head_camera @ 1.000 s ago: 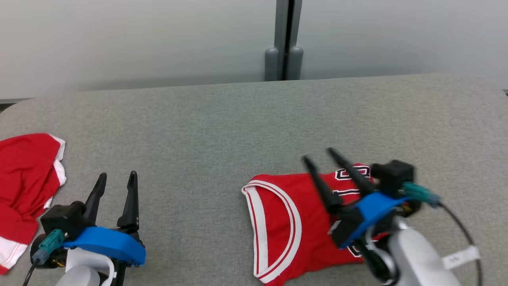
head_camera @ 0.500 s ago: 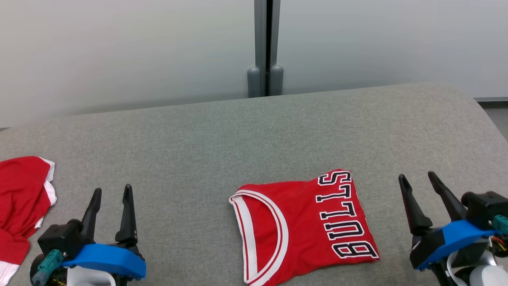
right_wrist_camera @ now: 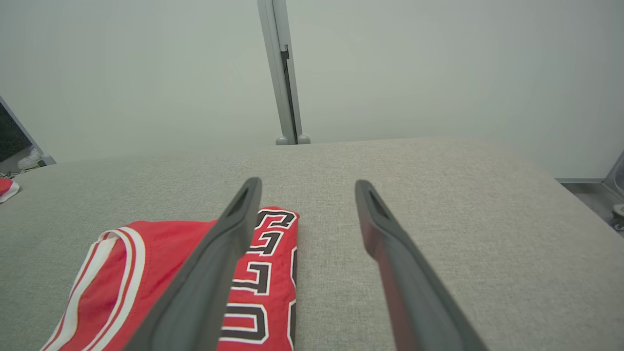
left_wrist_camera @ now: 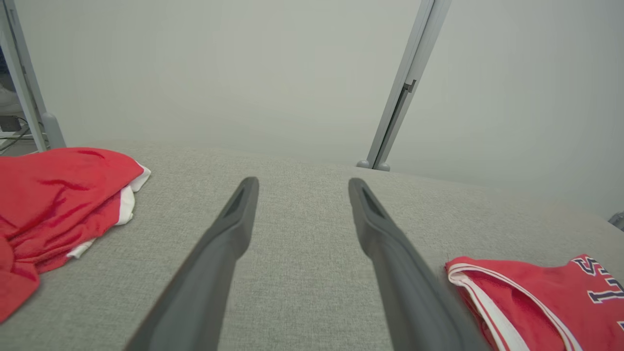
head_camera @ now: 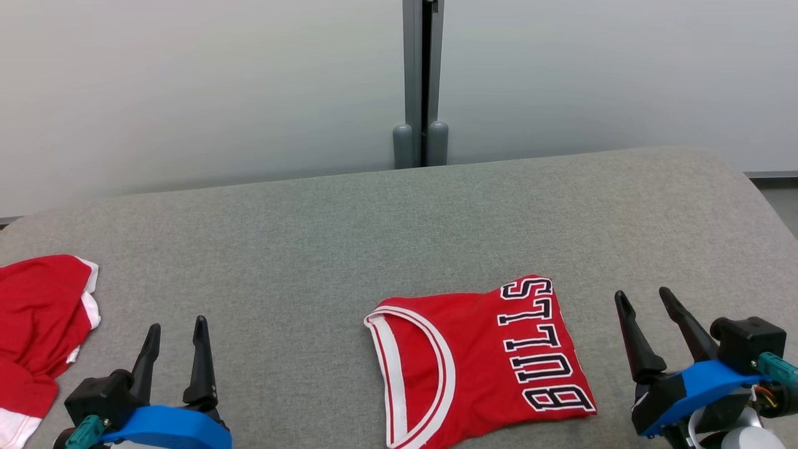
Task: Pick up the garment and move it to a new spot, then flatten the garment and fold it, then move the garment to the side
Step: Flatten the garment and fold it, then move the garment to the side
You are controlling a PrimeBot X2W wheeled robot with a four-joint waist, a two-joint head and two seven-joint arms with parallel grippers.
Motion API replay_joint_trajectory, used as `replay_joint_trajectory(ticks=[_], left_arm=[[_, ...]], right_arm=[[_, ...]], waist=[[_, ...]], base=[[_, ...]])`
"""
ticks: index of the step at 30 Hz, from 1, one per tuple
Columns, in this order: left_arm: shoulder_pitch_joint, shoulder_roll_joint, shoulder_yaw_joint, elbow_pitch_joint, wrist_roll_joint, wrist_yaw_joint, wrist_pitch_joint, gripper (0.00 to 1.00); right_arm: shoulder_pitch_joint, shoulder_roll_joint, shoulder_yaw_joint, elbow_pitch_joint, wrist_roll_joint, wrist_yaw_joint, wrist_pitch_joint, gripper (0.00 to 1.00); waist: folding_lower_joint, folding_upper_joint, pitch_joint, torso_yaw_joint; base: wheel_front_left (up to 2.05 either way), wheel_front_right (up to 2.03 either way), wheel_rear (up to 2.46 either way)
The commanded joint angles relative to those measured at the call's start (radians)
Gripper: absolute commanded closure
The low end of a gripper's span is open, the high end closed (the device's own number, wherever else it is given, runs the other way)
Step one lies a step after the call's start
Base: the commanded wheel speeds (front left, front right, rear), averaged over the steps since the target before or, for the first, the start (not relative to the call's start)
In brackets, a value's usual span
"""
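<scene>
The jersey (head_camera: 480,362) lies folded on the grey surface (head_camera: 312,237), lettering up, between the two pincers and nearer the right one. The left pincer (head_camera: 177,323) and the right pincer (head_camera: 641,292) both stand open and empty, clear of the cloth. What seems left is moving it aside. To do that well, pinch through every layer at a folded edge — not the loose white-trimmed opening — then lift low and carry it level so the fold holds. Steer clear of the crumpled red cloth (head_camera: 37,318) at the far left.
</scene>
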Motion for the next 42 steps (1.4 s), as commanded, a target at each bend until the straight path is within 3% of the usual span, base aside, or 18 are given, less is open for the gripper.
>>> replay_joint_trajectory(ticks=[1,21,24,31,37,42], left_arm=[[0.009,-0.002,0.002,0.003,0.005,-0.003,-0.004,0.0],[0.006,-0.004,-0.01,-0.004,0.005,0.007,0.001,0.0],[0.003,0.002,-0.006,-0.013,0.006,0.011,0.002,0.0],[-0.04,0.019,-0.012,-0.042,0.021,0.008,0.01,0.0],[-0.094,0.018,-0.027,-0.046,0.035,-0.006,0.018,0.0],[-0.12,0.012,-0.04,-0.039,0.044,-0.014,0.016,0.0]], right_arm=[[-0.014,-0.002,0.002,0.004,0.004,0.001,-0.007,0.0],[-0.033,0.008,0.019,0.03,0.026,0.001,0.037,0.0],[-0.051,0.009,0.051,0.055,0.039,0.001,0.146,0.0],[-0.157,0.041,0.006,0.151,-0.002,0.001,0.495,0.0],[-0.237,0.069,-0.045,0.259,-0.06,0.001,0.615,0.0],[-0.267,0.087,0.003,0.332,-0.039,0.002,0.681,0.0]], waist=[[0.0001,0.0,0.0,0.002],[0.0001,0.0,0.008,0.018],[0.0001,0.0,0.023,0.018],[0.0001,0.0,0.092,0.035],[0.0001,0.0,0.147,0.07],[0.0001,0.0,0.173,0.091]], base=[[0.0,0.0,0.0],[0.0,0.0,0.0],[0.0,0.0,0.0],[0.0,0.0,0.0],[0.0,0.0,0.0],[0.0,0.0,0.0]])
